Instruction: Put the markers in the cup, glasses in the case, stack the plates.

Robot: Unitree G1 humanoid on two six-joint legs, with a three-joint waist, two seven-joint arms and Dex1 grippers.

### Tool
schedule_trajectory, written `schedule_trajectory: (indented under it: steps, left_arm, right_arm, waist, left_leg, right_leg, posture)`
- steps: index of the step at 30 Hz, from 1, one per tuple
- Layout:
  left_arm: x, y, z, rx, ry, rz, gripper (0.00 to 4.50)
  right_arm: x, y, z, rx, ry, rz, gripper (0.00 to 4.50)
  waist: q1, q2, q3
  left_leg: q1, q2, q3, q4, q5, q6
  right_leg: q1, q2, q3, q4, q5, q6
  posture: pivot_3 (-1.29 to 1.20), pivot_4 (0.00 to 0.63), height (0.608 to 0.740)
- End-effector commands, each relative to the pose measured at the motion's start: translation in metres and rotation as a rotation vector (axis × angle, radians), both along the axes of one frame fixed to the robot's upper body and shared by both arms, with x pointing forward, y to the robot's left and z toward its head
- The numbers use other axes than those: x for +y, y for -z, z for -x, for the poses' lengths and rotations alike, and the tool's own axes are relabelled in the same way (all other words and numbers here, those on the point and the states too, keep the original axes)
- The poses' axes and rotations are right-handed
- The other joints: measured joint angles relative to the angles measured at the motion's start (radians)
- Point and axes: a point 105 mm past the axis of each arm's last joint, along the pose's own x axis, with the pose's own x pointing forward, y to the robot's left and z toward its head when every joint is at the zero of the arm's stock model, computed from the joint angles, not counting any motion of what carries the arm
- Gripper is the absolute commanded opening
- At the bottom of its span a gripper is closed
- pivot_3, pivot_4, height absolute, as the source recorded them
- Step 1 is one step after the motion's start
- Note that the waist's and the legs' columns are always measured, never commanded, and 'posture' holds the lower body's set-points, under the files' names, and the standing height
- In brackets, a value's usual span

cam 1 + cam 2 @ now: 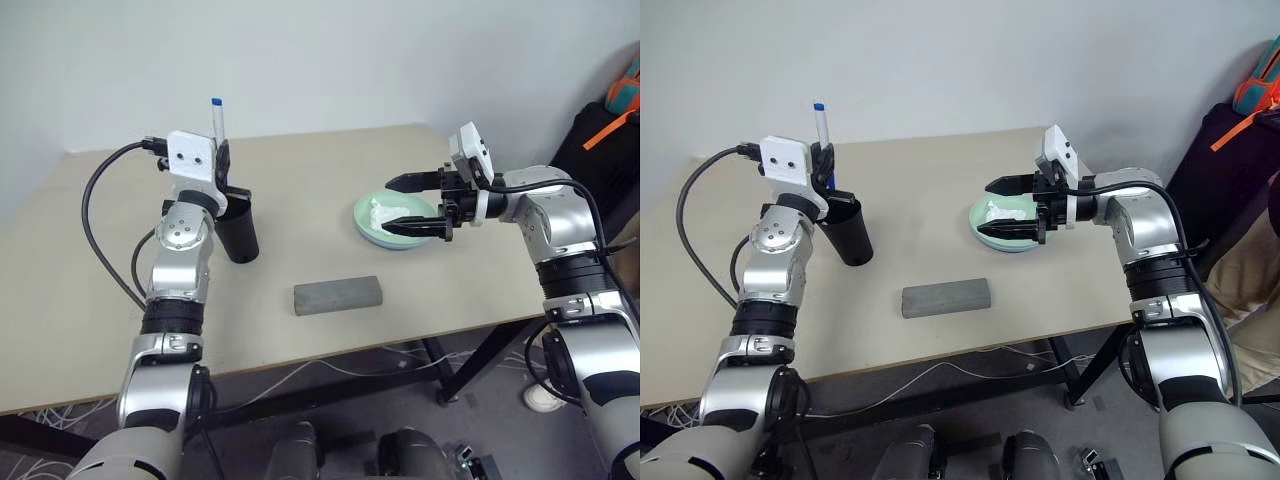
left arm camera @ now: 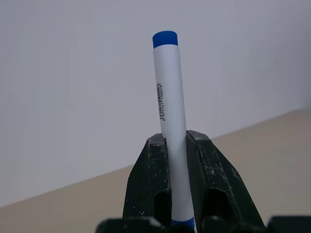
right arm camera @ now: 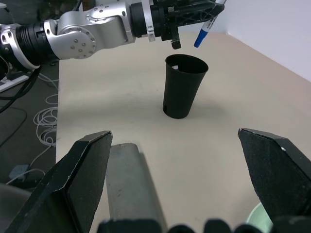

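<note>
My left gripper (image 1: 222, 160) is shut on a white marker (image 2: 171, 116) with a blue cap, held nearly upright with the cap pointing down. The marker's lower end hangs just above the rim of the black cup (image 1: 238, 232), which stands upright on the table. A pale mint plate (image 1: 372, 232) with a crumpled white tissue (image 1: 386, 211) in it sits at the right. My right gripper (image 1: 408, 205) hovers open over that plate, pointing left, with nothing between its fingers. The grey case (image 1: 338, 295) lies shut near the front edge. The glasses are out of view.
The beige table (image 1: 90, 280) has its front edge just beyond the case. A wall stands behind it. Dark bags with orange straps (image 1: 610, 125) sit to the far right. Cables lie on the floor under the table.
</note>
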Motion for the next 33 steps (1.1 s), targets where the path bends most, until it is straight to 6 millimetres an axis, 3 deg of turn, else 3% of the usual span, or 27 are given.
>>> schedule_trajectory:
  steps: [1, 13, 20, 26, 33]
  left_arm:
    - [0.003, -0.015, 0.0, -0.067, -0.016, -0.002, 0.1]
    - [-0.001, 0.01, -0.001, -0.02, 0.015, 0.006, 0.1]
    - [-0.003, 0.021, 0.0, 0.002, 0.034, 0.0, 2.42]
    - [0.003, 0.015, 0.005, -0.018, 0.015, -0.03, 4.45]
    - [0.008, -0.001, 0.034, 0.044, 0.171, -0.122, 4.45]
  right_arm:
    - [0.001, -0.019, 0.001, -0.066, -0.01, -0.019, 4.5]
    - [0.003, -0.019, 0.002, -0.068, -0.015, -0.02, 4.5]
    - [0.003, -0.02, 0.002, -0.071, -0.017, -0.02, 4.5]
    - [0.003, -0.019, 0.003, -0.071, -0.017, -0.02, 4.5]
    - [0.001, -0.019, 0.004, -0.067, -0.014, -0.017, 4.5]
  waist:
    - [0.0, 0.0, 0.0]
    - [-0.001, 0.0, 0.0]
    - [-0.001, 0.0, 0.0]
    - [-0.001, 0.0, 0.0]
    - [-0.003, 0.0, 0.0]
  left_leg:
    - [0.0, 0.0, 0.0, 0.0, 0.0, 0.0]
    - [0.0, 0.0, 0.0, 0.0, 0.0, 0.0]
    - [0.0, 0.0, 0.0, 0.0, 0.0, 0.0]
    - [0.0, 0.0, 0.0, 0.0, 0.0, 0.0]
    - [-0.001, 0.001, 0.0, -0.001, 0.0, 0.0]
  right_leg:
    - [0.0, 0.0, 0.0, 0.0, 0.0, 0.0]
    - [0.0, 0.0, 0.0, 0.0, 0.0, 0.0]
    - [0.0, 0.0, 0.0, 0.0, 0.0, 0.0]
    - [-0.001, 0.0, 0.0, 0.0, 0.0, 0.0]
    - [-0.002, 0.0, 0.0, 0.0, 0.0, 0.0]
  posture:
    - [0.0, 0.0, 0.696]
    - [0.0, 0.0, 0.696]
    - [0.0, 0.0, 0.696]
    - [0.0, 0.0, 0.696]
    - [0.0, 0.0, 0.696]
